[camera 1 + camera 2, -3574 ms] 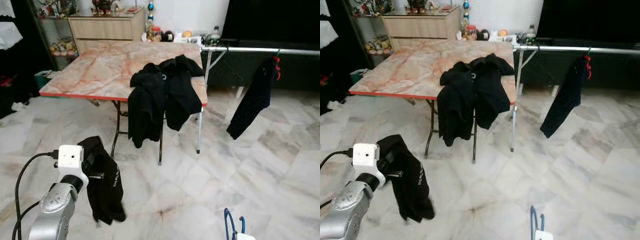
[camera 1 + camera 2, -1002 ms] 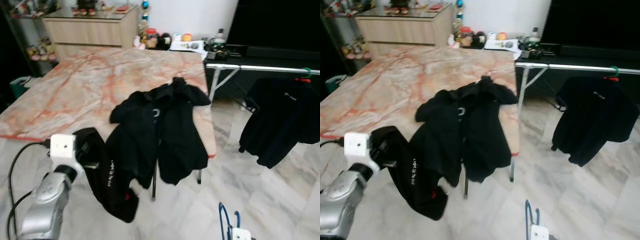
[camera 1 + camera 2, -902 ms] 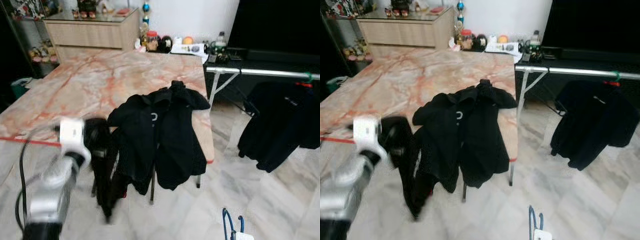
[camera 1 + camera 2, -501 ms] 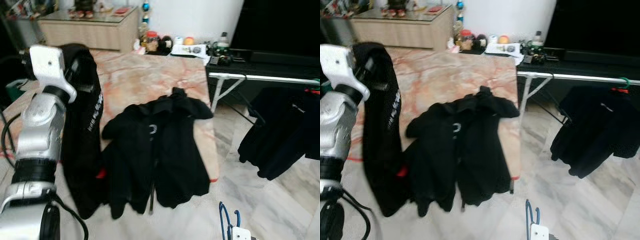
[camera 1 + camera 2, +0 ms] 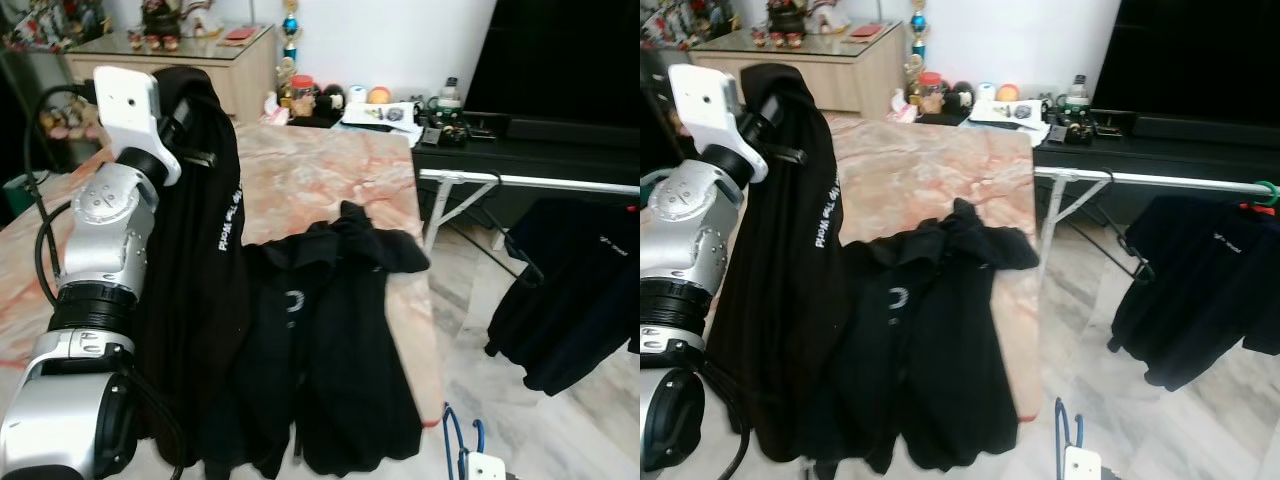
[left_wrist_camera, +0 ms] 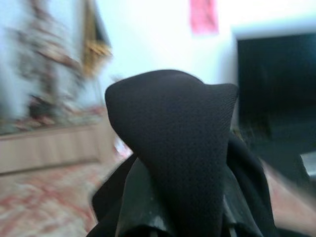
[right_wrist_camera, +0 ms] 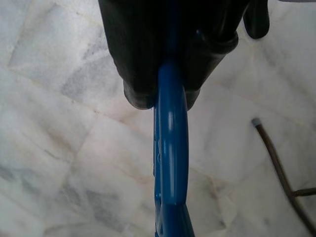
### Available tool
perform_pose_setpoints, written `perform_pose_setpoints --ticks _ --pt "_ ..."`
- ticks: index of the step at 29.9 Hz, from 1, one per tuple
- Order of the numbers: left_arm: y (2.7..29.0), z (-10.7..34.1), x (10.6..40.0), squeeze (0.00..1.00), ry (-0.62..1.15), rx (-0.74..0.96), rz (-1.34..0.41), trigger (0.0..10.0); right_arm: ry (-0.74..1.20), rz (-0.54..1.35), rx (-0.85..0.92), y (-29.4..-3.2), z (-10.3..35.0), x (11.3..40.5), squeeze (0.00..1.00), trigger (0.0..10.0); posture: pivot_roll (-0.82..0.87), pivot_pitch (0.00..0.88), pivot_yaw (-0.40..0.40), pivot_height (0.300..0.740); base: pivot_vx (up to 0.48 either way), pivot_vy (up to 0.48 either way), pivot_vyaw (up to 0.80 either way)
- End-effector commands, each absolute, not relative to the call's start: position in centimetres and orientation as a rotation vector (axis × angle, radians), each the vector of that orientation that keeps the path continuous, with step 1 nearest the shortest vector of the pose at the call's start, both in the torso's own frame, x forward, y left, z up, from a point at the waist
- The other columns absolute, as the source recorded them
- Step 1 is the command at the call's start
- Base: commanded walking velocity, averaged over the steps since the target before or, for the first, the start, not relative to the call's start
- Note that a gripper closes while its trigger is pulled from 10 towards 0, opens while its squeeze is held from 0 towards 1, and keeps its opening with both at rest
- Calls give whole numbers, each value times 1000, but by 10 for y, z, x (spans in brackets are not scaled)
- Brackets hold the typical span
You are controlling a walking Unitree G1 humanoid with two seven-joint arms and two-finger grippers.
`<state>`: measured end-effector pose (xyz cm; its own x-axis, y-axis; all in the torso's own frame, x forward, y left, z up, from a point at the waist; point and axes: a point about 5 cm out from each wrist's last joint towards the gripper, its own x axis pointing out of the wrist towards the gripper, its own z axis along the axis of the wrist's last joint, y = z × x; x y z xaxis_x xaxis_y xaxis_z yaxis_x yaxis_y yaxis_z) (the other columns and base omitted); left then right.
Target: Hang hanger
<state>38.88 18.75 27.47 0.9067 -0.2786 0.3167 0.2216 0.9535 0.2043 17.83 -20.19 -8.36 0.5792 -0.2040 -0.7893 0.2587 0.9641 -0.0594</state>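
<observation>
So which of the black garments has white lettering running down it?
The one held up by the left gripper: the raised black garment. The table's shows only a small mark.

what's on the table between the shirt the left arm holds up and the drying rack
A pile of black clothes draped over the table edge, seen in both eye views.

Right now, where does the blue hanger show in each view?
Left eye view: blue hanger at the bottom edge, right of the table.
Right eye view: bottom edge, below the table's corner.
Left wrist view: not there.
Right wrist view: centre, in the right pincer.
Shared landmark: the marble floor.
</observation>
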Motion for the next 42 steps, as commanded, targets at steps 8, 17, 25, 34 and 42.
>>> perform_pose_setpoints --ticks 8,17,25,34,42 --pt "191 183 364 0 -8 236 -355 10000 906 -264 77 -197 -83 180 0 10000 177 23 -5 740 0 0 0" --pt "195 163 338 482 34 213 -386 10000 909 -254 69 -197 -84 180 0 10000 183 28 -8 740 0 0 0" --pt "191 172 324 1000 -4 200 -421 10000 910 -254 69 -196 -84 180 0 10000 182 27 -4 740 0 0 0" --pt "199 175 301 1000 -10 200 -412 10000 912 -265 67 -197 -84 178 0 10000 182 28 1 740 0 0 0" --pt "213 195 293 0 -162 87 -204 10000 910 -271 64 -198 -84 178 0 10000 182 24 4 740 0 0 0"
